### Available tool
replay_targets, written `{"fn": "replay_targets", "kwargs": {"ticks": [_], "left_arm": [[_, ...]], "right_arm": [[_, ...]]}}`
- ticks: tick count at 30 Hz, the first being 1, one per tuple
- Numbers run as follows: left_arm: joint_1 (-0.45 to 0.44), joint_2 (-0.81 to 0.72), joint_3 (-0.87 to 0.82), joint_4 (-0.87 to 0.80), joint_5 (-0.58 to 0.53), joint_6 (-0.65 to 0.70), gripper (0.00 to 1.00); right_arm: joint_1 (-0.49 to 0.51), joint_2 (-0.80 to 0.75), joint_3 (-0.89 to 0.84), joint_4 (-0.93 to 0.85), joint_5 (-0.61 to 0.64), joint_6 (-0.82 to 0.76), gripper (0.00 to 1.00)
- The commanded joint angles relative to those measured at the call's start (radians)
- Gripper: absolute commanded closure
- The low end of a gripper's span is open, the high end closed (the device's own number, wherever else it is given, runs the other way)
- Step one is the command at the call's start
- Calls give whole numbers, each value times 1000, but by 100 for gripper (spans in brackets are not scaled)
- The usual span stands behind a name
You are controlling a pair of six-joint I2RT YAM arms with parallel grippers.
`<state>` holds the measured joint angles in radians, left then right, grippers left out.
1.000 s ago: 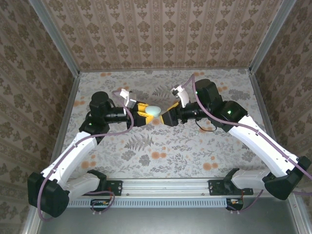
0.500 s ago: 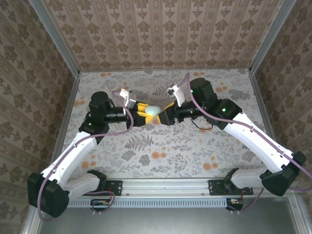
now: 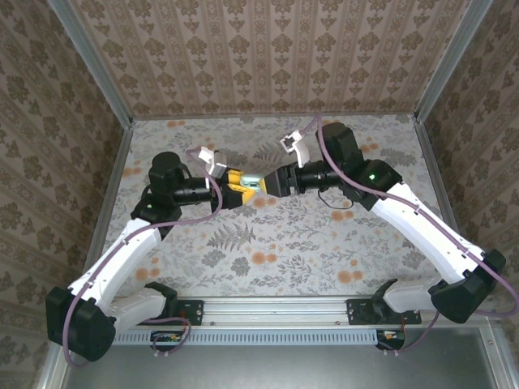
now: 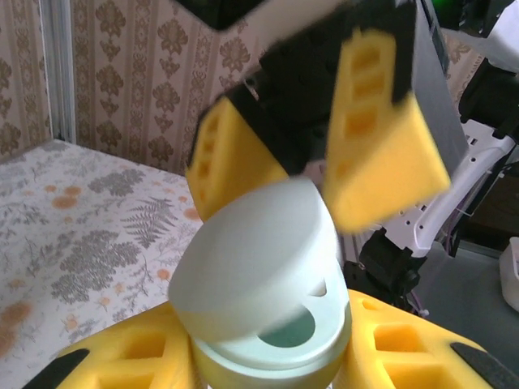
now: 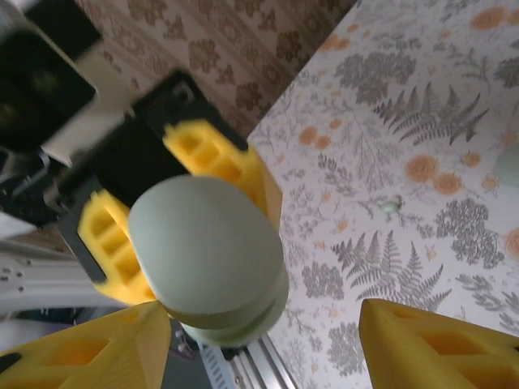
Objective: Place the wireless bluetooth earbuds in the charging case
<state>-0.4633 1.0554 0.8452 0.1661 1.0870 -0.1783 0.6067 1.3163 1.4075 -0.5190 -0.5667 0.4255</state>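
Left claw clamps charging case; right claw gapes near lid.

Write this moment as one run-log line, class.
left gripper: shut on case | lid: partly open | right gripper: open, fingers either side of case

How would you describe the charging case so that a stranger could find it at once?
Start at the floral table and look near its centre. The left end effector holds the charging case there, a rounded shell with its lid ajar. Its smooth pale green sets it apart from the yellow fingers around it.
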Motion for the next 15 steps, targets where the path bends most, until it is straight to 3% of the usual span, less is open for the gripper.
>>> {"fn": "replay_targets", "kwargs": {"ticks": [1, 15], "left_arm": [[-12, -21, 19, 20, 83, 15, 82], [3, -23, 8, -16, 25, 34, 84]], "right_arm": [[-36, 20, 4, 46, 33, 81, 37], [-81, -1, -61, 74, 47, 202, 36]]}}
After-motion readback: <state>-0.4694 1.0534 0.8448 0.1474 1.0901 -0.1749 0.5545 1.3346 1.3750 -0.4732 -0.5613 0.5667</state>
